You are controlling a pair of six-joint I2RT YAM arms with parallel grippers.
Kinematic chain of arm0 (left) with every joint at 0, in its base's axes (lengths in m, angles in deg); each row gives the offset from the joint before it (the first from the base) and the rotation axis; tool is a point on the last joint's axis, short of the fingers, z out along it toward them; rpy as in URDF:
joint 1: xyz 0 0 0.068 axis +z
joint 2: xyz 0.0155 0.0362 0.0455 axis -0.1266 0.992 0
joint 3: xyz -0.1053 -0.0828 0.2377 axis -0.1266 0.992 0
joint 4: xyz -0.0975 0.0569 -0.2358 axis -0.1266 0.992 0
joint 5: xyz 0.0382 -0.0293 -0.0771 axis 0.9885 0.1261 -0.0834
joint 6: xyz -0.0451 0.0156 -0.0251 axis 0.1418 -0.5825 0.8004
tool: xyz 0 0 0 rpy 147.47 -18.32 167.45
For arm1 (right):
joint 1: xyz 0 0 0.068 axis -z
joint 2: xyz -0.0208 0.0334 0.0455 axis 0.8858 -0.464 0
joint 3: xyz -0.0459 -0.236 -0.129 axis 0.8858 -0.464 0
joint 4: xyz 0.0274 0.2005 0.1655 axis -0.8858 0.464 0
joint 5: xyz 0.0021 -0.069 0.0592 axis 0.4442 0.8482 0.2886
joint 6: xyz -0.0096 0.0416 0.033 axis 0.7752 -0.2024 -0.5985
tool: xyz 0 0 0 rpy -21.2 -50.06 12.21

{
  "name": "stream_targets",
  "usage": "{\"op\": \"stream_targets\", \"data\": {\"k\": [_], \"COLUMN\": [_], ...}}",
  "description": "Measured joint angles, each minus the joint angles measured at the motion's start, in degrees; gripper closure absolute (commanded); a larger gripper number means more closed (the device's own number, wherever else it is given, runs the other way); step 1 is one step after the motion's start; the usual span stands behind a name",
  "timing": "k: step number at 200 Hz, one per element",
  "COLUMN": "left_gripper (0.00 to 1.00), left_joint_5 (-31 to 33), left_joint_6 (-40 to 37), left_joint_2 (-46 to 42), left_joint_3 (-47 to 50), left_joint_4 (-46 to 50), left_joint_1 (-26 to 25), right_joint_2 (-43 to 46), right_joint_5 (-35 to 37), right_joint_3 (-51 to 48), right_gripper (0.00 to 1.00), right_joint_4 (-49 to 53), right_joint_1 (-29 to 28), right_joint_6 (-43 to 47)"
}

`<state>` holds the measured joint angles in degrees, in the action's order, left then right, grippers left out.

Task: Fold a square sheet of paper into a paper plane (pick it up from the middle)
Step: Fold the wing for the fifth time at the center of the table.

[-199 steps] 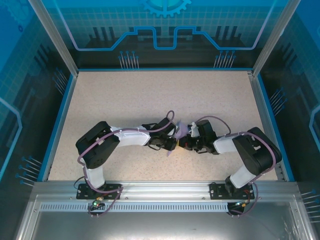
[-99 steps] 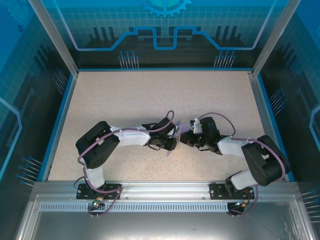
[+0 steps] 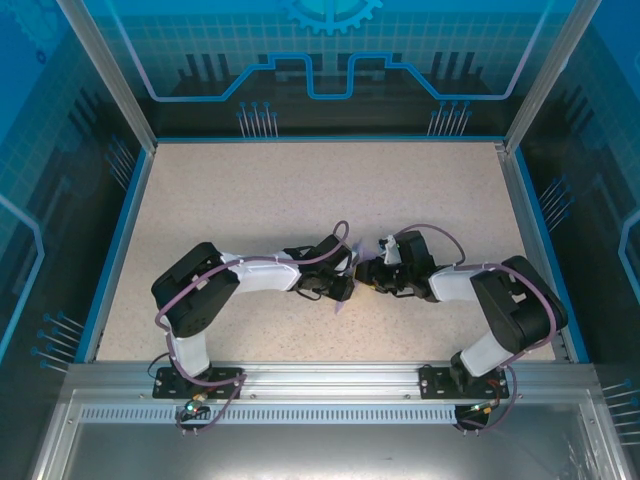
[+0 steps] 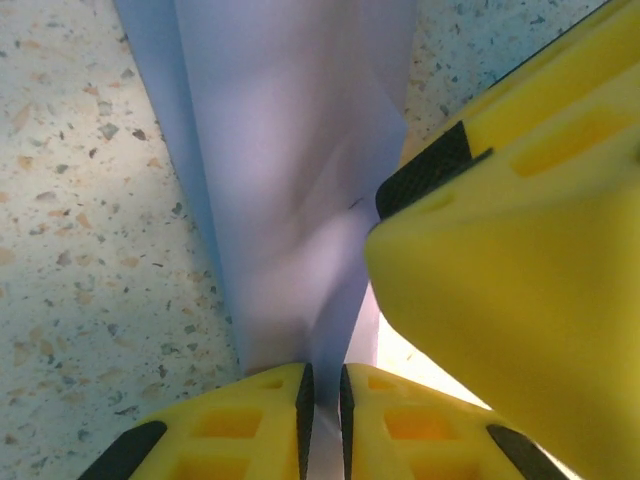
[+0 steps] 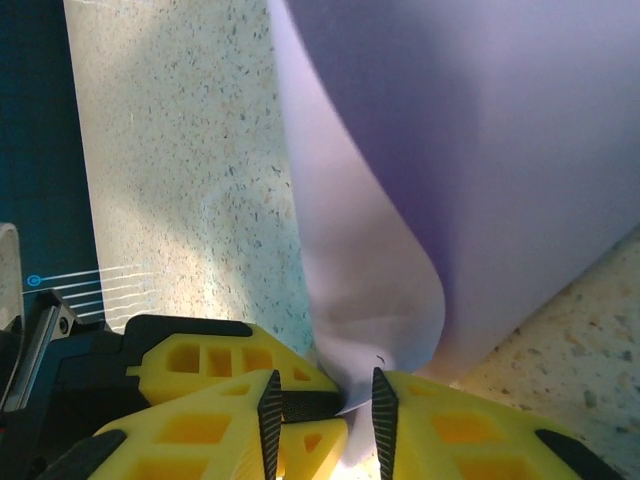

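The square sheet of paper (image 4: 290, 150) is lavender and folded into a long, narrow, creased shape. It stands up from the table between my two grippers (image 3: 356, 265). My left gripper (image 4: 322, 385) is part open around its lower edge, the black pads not pinching the fold. My right gripper (image 5: 327, 405) faces it from the right with its jaws apart, and the paper's curled edge (image 5: 400, 150) hangs loose in the gap. One right finger (image 4: 500, 280) looms close beside the left jaws. From above, the left gripper (image 3: 347, 283) and right gripper (image 3: 368, 277) nearly touch near the table's front middle.
A speckled beige table (image 3: 300, 200) with a blue rim (image 3: 120, 250) stretches out behind and beside the arms. Blue transparent walls enclose it. An aluminium rail (image 3: 320, 380) runs along the near edge.
My right gripper's jaws have opened off the paper, and its wrist has shifted slightly. The left gripper has stayed part open and in place.
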<state>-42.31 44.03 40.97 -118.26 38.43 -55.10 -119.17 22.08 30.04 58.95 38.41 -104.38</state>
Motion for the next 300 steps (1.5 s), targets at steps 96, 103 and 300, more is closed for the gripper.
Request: {"op": "stream_targets", "data": {"k": [96,103,300], "left_gripper": [0.81,0.81,0.79], "left_joint_5": [-0.04,-0.07,-0.17], "left_joint_6": [-0.02,-0.02,-1.11], "left_joint_2": [0.00,0.00,-0.55], "left_joint_3": [0.00,0.00,1.14], "left_joint_4": [0.00,0.00,-1.49], "left_joint_1": [0.00,0.02,0.07], "right_joint_2": [4.94,4.90,-3.67], "right_joint_5": [0.17,0.11,-3.41], "right_joint_3": [-0.68,-0.68,1.66], "right_gripper": [0.62,0.62,0.94], "right_joint_4": [5.95,6.19,0.15], "right_joint_1": [2.32,2.32,2.23], "right_joint_6": [0.04,0.02,-2.03]}}
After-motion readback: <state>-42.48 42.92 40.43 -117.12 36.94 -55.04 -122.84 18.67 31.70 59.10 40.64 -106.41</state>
